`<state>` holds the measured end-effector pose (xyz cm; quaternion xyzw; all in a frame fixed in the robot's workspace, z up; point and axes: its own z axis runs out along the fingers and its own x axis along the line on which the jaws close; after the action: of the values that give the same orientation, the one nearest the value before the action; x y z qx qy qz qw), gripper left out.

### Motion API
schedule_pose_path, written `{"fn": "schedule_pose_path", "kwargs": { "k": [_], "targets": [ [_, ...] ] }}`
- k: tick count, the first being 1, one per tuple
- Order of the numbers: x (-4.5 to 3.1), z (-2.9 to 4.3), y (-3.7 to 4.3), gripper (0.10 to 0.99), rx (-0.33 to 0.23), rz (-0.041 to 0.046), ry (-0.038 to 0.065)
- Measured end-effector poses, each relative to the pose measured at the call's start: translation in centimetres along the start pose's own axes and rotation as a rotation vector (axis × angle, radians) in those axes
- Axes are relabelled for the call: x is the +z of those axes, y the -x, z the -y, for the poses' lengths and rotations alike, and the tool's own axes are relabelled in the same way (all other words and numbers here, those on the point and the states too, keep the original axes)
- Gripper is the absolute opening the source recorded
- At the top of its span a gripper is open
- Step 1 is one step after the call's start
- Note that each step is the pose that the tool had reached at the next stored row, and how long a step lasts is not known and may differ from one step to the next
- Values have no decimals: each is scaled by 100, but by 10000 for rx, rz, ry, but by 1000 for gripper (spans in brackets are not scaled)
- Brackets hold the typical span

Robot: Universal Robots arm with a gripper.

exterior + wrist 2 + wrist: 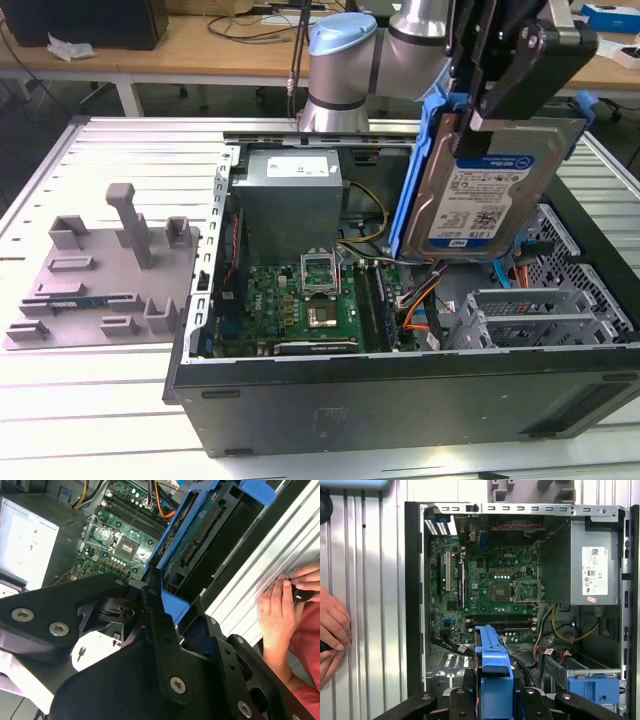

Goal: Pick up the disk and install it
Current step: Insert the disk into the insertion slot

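Above the open case, toward the exterior view's right, you had the disk [490,200]: a flat rectangular silver hard drive with a white-and-blue printed label, framed by a blue plastic carrier bracket. It hung in the air, touching nothing below, and stood nearly on edge with a slight tilt. Its label faced the exterior camera, and in the second wrist view the opposite face showed a green circuit board. Your black gripper [470,108] was closed on the disk's upper end, one finger on each face. That grip, I judge, left the lower end and the bracket's sides free, and the height cleared the case wall and cables.

Below it lay the black desktop computer case [400,385], lid off, with the grey perforated metal drive cage [545,310] nearest beneath the disk. The green motherboard [300,300] and the grey power-supply box [290,200] sat further toward the exterior view's left. Beside the case, a grey moulded fixture tray [100,270] rested on the ribbed aluminium table [90,410]. A person's hand [332,625] lay on that table, well apart from the disk.
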<state>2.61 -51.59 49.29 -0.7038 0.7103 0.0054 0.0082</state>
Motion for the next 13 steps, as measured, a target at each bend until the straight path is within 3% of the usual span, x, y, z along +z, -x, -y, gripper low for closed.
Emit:
{"fn": "schedule_pose_path", "kwargs": {
  "k": [6, 9, 13],
  "targets": [
    [0, 125, -63, 369, 1, 0, 0],
    [0, 267, -127, 369, 0, -1, 0],
    [1, 364, -165, 369, 0, -1, 0]
  ]
}}
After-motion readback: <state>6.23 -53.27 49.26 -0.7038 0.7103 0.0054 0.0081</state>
